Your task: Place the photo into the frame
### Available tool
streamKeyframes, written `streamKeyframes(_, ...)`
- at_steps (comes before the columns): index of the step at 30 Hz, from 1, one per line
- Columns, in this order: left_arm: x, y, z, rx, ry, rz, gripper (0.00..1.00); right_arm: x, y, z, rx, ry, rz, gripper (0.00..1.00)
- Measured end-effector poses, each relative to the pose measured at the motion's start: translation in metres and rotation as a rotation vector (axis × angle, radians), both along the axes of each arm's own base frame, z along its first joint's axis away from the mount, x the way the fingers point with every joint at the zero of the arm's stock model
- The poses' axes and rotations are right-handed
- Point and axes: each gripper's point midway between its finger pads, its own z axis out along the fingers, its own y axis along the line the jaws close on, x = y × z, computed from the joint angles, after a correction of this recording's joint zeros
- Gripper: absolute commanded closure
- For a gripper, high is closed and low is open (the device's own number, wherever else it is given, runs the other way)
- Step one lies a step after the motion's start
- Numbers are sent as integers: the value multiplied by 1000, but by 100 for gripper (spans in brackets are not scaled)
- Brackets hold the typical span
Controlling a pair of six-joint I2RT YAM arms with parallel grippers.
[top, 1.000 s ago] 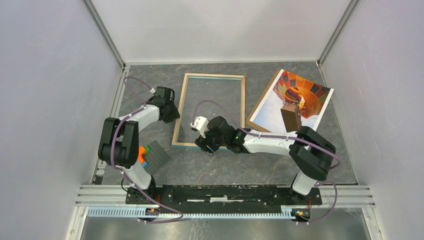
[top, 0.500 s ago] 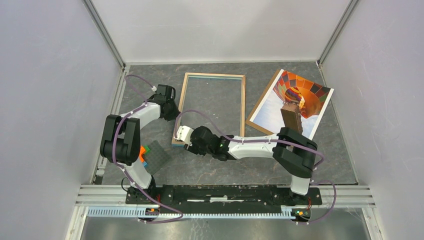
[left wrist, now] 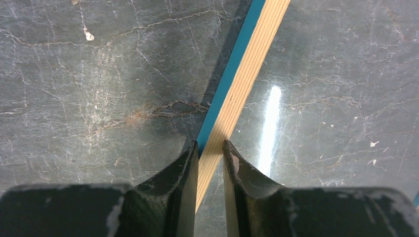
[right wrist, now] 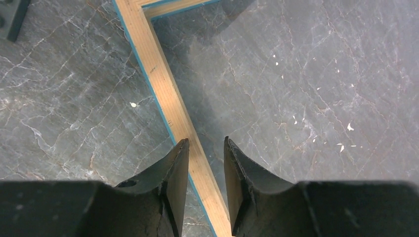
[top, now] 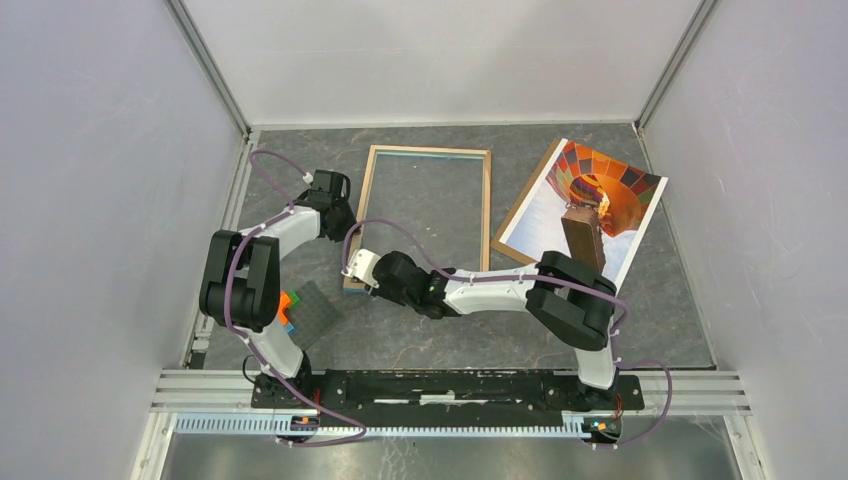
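Lying flat on the dark stone-patterned table [top: 400, 340], the frame [top: 487, 205] showed its light wood back upward, with a bright blue edge visible along the rails in both wrist views and the table showing through its clear middle. The left gripper [left wrist: 210, 150] sat on the frame's left rail about halfway along. Its fingers [left wrist: 185, 173] were drawn narrow, one pressed to the blue outer edge and the other to the inner wooden edge, so the rail was pinched between them. The right gripper [right wrist: 206, 145] reached across to the near rail, close to the frame's near-left corner. Its jaws stood a little apart with the wooden rail running slantwise between them, and no firm contact with either finger could be made out. The photo [top: 545, 215], balloon side up, lay well apart from the frame's opening, off to the right near the back of the table, with the balloon's brown basket printed on it. A dark grey studded plate [top: 315, 308] with orange and blue blocks sat by the left arm.
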Motion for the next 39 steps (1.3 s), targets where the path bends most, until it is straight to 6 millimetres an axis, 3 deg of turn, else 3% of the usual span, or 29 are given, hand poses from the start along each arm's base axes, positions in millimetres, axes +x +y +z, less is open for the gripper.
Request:
streamKeyframes(12, 2, 6, 1, 11, -7, 11, 77, 13, 10, -2, -13, -33, -68, 67)
streamKeyframes(23, 6, 14, 2, 35, -23, 34, 80, 24, 7, -2, 21, -47, -252, 69)
streamKeyframes(27, 7, 15, 2, 36, -23, 37, 81, 27, 3, -3, 66, -26, -338, 66)
streamKeyframes(30, 7, 15, 2, 37, -23, 36, 81, 28, 0, -2, 97, 6, -367, 57)
streamKeyframes(32, 6, 15, 1, 37, -22, 36, 81, 28, -9, 0, 111, 33, -380, 50)
streamKeyframes(35, 6, 14, 1, 37, -22, 34, 80, 25, -39, 8, 137, 89, -407, 37)
streamKeyframes(39, 4, 10, 1, 53, -19, 27, 79, 33, -90, 40, 274, 155, -483, 26)
